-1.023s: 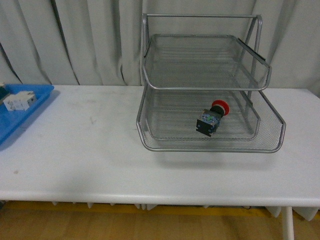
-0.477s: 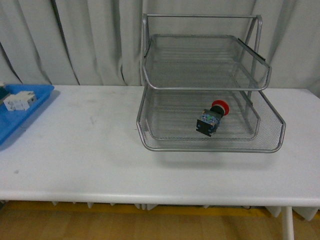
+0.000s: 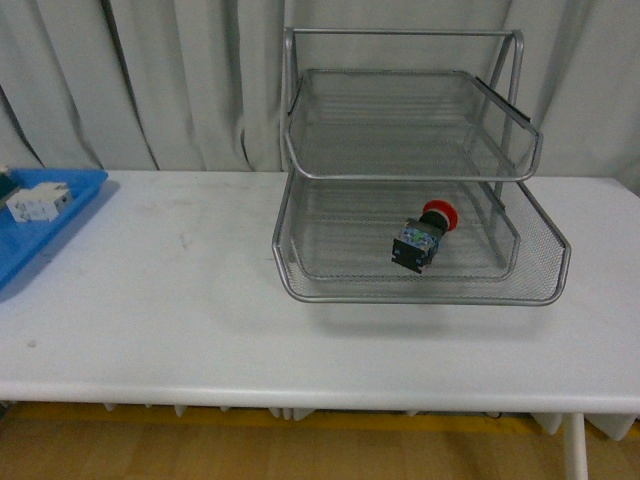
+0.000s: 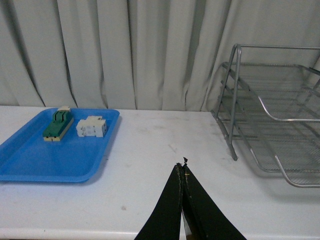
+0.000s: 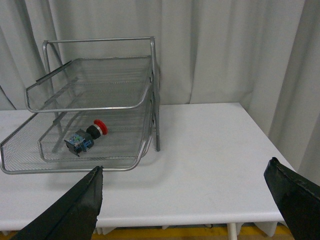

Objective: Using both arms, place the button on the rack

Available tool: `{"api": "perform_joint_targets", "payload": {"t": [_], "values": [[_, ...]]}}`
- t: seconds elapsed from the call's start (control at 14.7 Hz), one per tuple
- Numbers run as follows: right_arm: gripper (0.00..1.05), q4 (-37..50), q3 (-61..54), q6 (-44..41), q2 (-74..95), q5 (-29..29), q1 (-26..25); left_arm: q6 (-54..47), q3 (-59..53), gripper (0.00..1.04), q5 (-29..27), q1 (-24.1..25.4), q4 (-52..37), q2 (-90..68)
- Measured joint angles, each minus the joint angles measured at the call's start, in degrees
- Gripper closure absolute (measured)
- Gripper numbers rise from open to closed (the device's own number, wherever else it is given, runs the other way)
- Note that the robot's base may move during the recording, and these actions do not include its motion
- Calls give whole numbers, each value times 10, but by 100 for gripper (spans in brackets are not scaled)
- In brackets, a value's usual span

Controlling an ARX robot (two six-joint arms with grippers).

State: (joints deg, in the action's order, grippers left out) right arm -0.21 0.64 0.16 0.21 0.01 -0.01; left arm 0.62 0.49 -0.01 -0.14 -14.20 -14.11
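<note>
The button [image 3: 424,238], with a red cap and dark body, lies on its side in the lower tier of the silver wire rack [image 3: 290,280] on the white table. It also shows in the right wrist view [image 5: 86,136], inside the rack [image 5: 125,167]. Neither arm shows in the front view. My left gripper [image 4: 183,167] is shut and empty, held above the table between the blue tray and the rack [image 4: 235,150]. My right gripper [image 5: 185,172] is wide open and empty, near the table's front edge, to the right of the rack.
A flat blue tray [image 4: 30,165] at the table's left end holds a green switch [image 4: 57,125] and a white block part [image 4: 91,127]. The tray [image 3: 20,255] also shows in the front view. Grey curtains hang behind the table.
The blue tray has not moved in the front view. The button and rack have not moved.
</note>
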Motion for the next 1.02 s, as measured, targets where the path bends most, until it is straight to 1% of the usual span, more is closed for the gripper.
{"api": "perform_joint_targets", "payload": {"t": [0.27, 0.34, 0.41, 0.61, 0.68, 0.89, 0.95, 1.02], "values": [[6, 0, 0, 0, 0, 0, 0, 0, 0, 103, 0, 0, 41, 41], [6, 0, 0, 0, 0, 0, 0, 0, 1, 103, 0, 0, 113, 88], [6, 0, 0, 0, 0, 0, 0, 0, 3, 103, 0, 0, 142, 136], [6, 0, 0, 0, 0, 0, 0, 0, 0, 103, 0, 0, 144, 136], [6, 0, 0, 0, 0, 0, 0, 0, 0, 96, 0, 0, 144, 136], [6, -5, 1, 0, 2, -4, -1, 0, 0, 60, 0, 0, 144, 136], [6, 7, 12, 4, 57, -49, -19, 0, 0, 47, 0, 0, 144, 136], [6, 75, 38, 10, 153, -54, -19, 0, 0, 35, 0, 0, 144, 136]]}}
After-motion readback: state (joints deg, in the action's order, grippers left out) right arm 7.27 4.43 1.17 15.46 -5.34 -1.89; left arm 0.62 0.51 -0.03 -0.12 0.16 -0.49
